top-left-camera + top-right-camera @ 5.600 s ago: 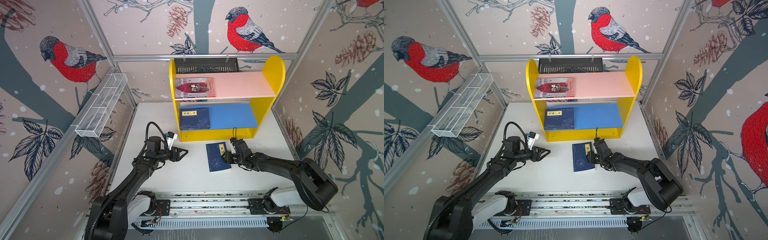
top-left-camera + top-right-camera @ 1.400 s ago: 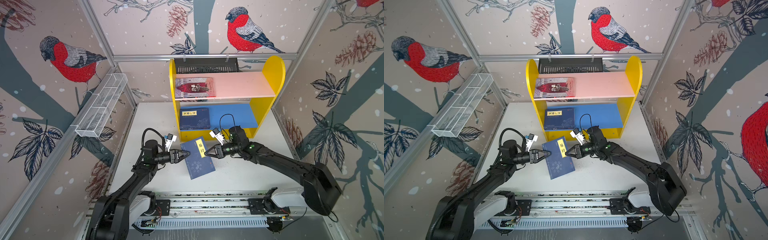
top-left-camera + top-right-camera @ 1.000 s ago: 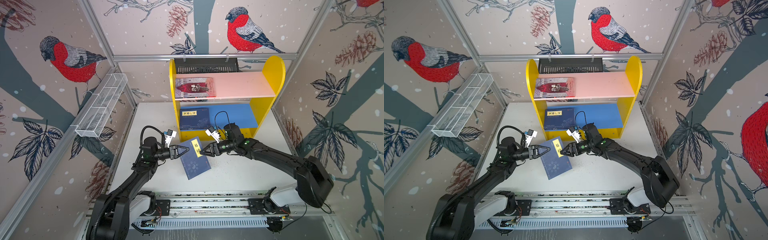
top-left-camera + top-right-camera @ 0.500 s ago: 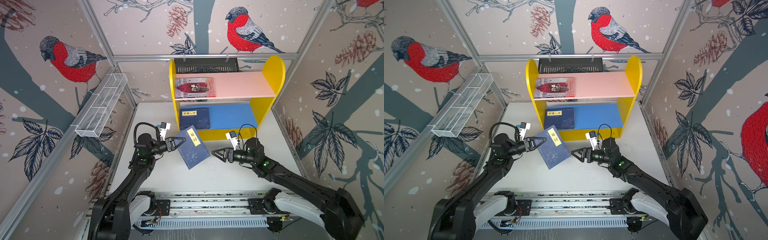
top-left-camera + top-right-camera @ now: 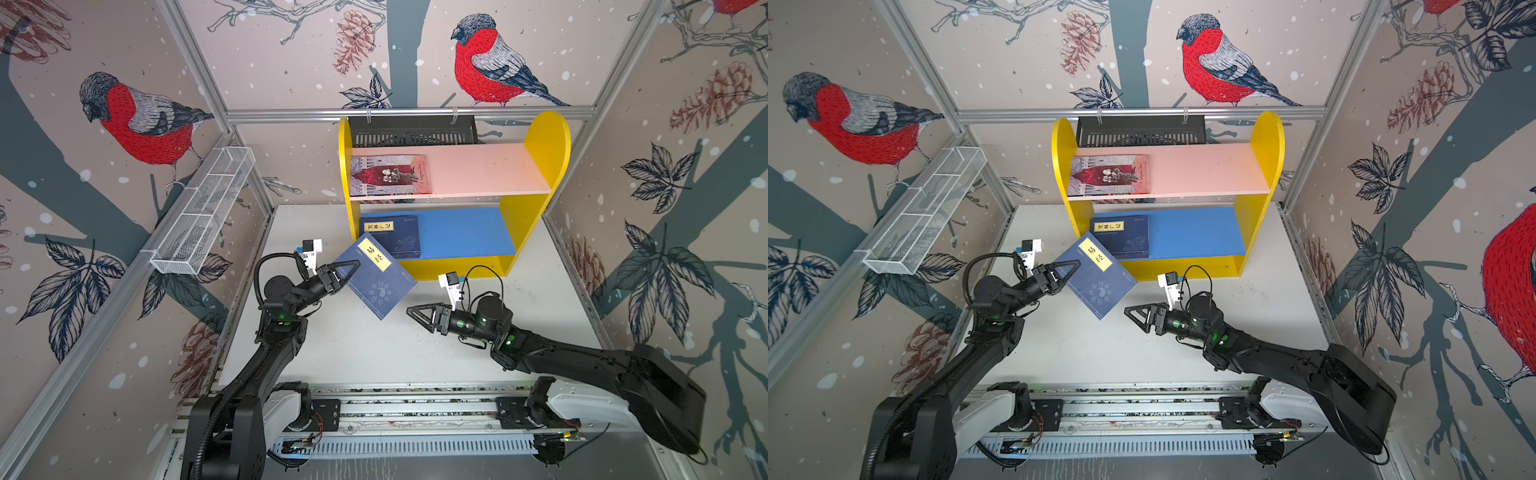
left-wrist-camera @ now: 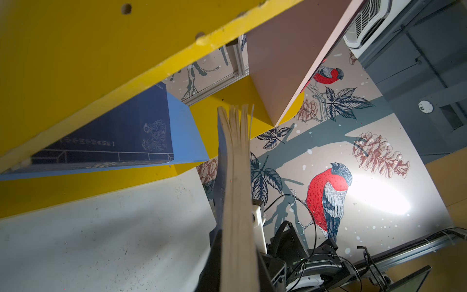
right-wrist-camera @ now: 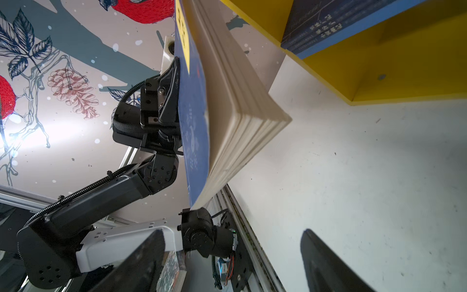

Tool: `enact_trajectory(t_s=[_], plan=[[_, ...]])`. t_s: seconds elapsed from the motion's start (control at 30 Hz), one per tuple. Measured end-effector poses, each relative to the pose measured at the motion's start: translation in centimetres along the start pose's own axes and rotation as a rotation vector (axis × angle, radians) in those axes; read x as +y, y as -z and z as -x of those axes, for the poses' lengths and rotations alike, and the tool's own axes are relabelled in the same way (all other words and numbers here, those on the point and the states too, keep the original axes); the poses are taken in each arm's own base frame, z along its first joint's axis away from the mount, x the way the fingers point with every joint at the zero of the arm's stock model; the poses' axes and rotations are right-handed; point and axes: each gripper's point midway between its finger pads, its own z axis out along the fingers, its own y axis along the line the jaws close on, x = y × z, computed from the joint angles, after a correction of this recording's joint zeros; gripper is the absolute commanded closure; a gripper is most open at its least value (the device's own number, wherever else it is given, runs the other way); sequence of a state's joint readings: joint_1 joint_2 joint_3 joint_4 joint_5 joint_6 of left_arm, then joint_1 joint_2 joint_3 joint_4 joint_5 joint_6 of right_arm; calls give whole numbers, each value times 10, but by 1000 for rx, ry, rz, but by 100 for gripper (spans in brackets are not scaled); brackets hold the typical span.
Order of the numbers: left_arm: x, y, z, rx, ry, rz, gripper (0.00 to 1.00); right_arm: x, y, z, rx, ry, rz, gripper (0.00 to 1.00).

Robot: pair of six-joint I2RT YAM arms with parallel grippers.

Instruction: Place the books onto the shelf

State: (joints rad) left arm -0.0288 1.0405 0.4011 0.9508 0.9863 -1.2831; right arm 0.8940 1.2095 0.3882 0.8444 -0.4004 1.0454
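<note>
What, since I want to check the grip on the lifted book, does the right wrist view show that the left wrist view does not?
Only the right wrist view: the lifted book shows its navy front cover and yellow label. The left gripper lies flat against that cover, with the left arm behind.
Only the left wrist view: the book's page edge end-on, the underside of the pink upper board, and the right arm beyond the book.
Both: the lifted book, the yellow shelf, the navy books on its blue lower board, and the white table.
</note>
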Motion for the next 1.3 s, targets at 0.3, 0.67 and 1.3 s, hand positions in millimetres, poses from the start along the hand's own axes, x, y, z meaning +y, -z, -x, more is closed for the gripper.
enact_trajectory(t_s=[0.3,0.67,1.3], plan=[[0,4,-5,-18,8,-3,100,10,-35,24,-74,-8,108,26],[5,7,-9,-46,-1,16,74,20,-56,47,-71,-24,209,98],[18,12,-46,270,-354,68,8,-3,69,107,54,162,-24,99]])
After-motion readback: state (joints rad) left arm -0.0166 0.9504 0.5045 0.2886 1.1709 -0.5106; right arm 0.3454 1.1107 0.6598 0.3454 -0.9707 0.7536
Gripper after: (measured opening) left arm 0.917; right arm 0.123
